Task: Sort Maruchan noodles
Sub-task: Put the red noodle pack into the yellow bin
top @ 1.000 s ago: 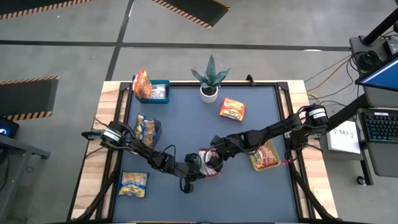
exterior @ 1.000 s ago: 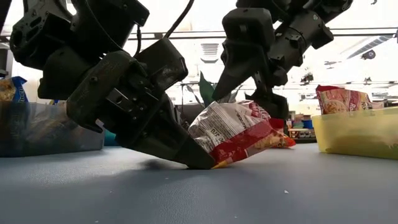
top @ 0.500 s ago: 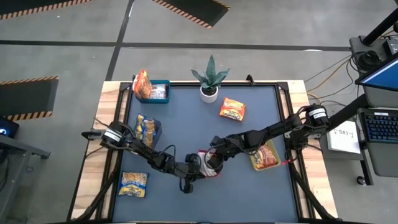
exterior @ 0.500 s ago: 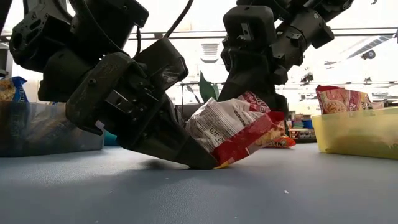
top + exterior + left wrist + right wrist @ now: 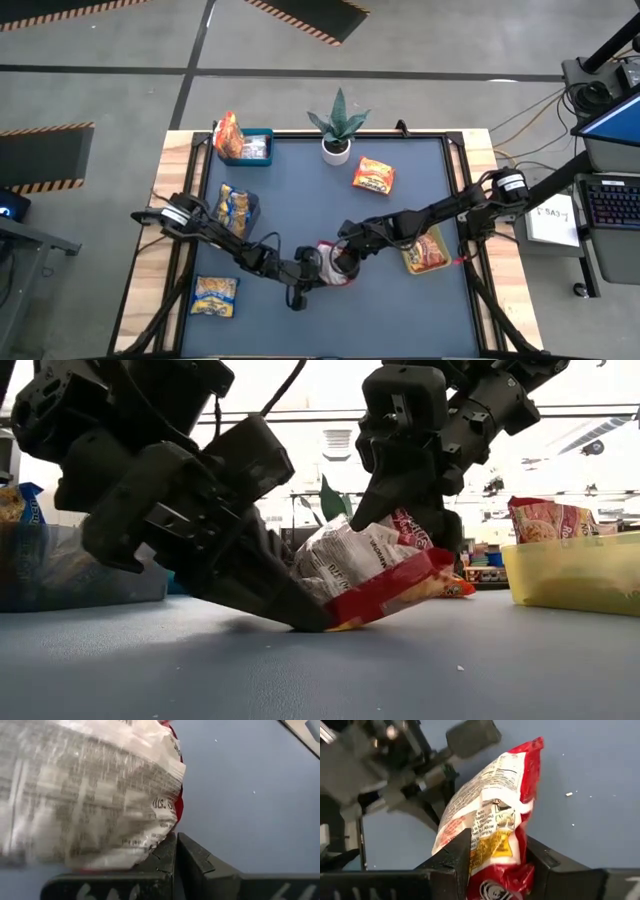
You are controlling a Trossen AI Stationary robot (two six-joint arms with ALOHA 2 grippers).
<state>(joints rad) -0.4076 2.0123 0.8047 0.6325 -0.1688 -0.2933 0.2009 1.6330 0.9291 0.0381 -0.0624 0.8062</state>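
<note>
Low in the frame's middle, the left gripper [image 5: 300, 615] has its fingers pressed together at the mat, under the tilted red-and-white noodle packet [image 5: 365, 572]. The right gripper [image 5: 495, 857] pinches that packet's other end. Farther back, a yellow bin [image 5: 575, 572] at right holds another packet [image 5: 540, 520].

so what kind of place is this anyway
Probably a robotics lab or workshop, not a home: a bare grey concrete floor with black-and-orange hazard-striped mats, a wood-edged table with a blue top, and a desk with a black keyboard beside it.
</note>
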